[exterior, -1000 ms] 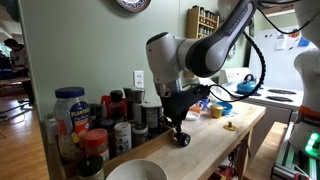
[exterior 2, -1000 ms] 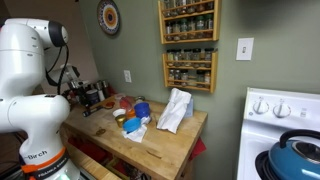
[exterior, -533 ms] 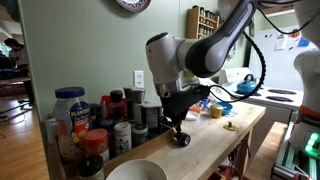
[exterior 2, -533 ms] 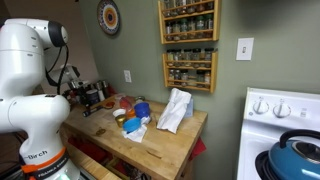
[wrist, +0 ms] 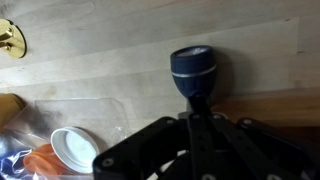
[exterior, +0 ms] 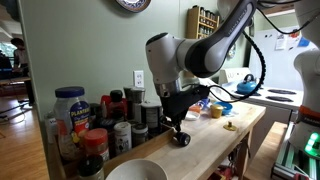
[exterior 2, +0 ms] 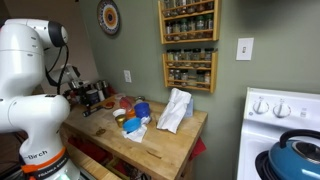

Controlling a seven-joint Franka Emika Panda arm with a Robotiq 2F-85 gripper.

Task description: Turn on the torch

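The torch (exterior: 180, 139) is a small dark stubby cylinder lying on the wooden counter (exterior: 215, 148). In the wrist view the torch (wrist: 191, 65) shows its round front end, pointing away from the wrist. My gripper (exterior: 178, 126) hangs straight above it. In the wrist view the gripper (wrist: 196, 104) has its fingers drawn together, with the tips on the rear end of the torch. No gap shows between the fingers. In an exterior view the gripper (exterior 2: 88, 99) is at the left end of the counter, and in the other the torch shows just below it.
Spice jars and bottles (exterior: 95, 125) crowd the counter's wall side. A white bowl (exterior: 135, 172) stands at the near end. A small yellow object (exterior: 229, 126) (wrist: 10, 38) lies on the wood. A white lid (wrist: 72, 148), a white bag (exterior 2: 175, 110) and blue items (exterior 2: 141, 110) lie nearby.
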